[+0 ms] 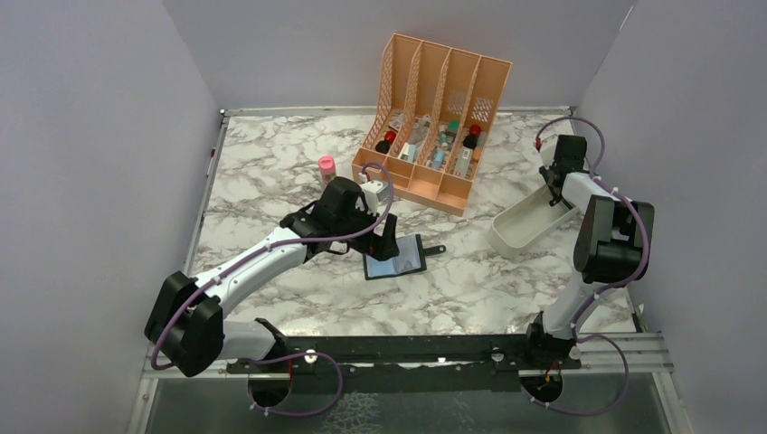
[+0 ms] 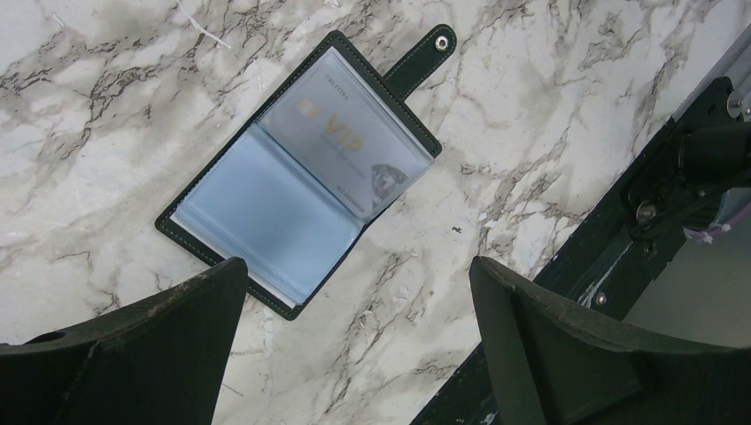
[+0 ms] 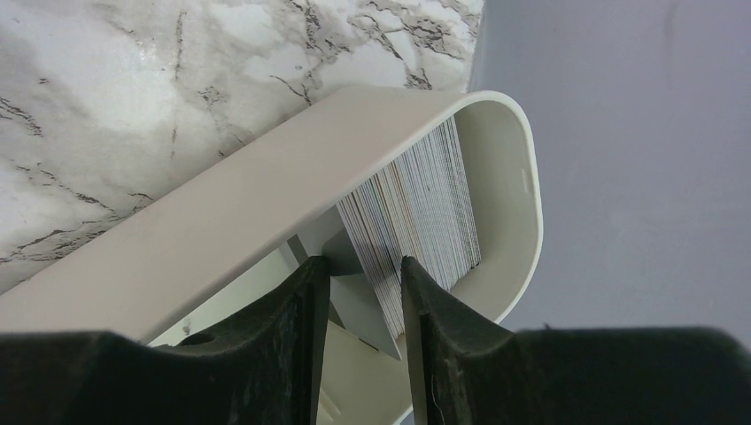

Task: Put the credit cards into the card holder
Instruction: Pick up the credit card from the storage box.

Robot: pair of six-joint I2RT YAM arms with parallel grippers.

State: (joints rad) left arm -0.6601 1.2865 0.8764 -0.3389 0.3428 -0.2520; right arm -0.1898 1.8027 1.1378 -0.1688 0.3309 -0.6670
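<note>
The black card holder (image 1: 395, 258) lies open on the marble table, its strap to the right. In the left wrist view the card holder (image 2: 301, 168) shows bluish-grey sleeves, and one pale gold card (image 2: 345, 133) sits in the right-hand sleeve. My left gripper (image 1: 389, 240) hangs just above it, open and empty (image 2: 359, 266). My right gripper (image 1: 550, 199) reaches into the white tray (image 1: 520, 231). There its jaws (image 3: 366, 264) stand narrowly apart astride the front cards of an upright stack of credit cards (image 3: 434, 204); one grey card leans between them.
An orange slotted file organiser (image 1: 434, 117) with small items stands at the back centre. A small pink bottle (image 1: 326, 168) stands left of it. The white tray's wall (image 3: 221, 221) lies close to the right enclosure wall. A black rail runs along the near table edge.
</note>
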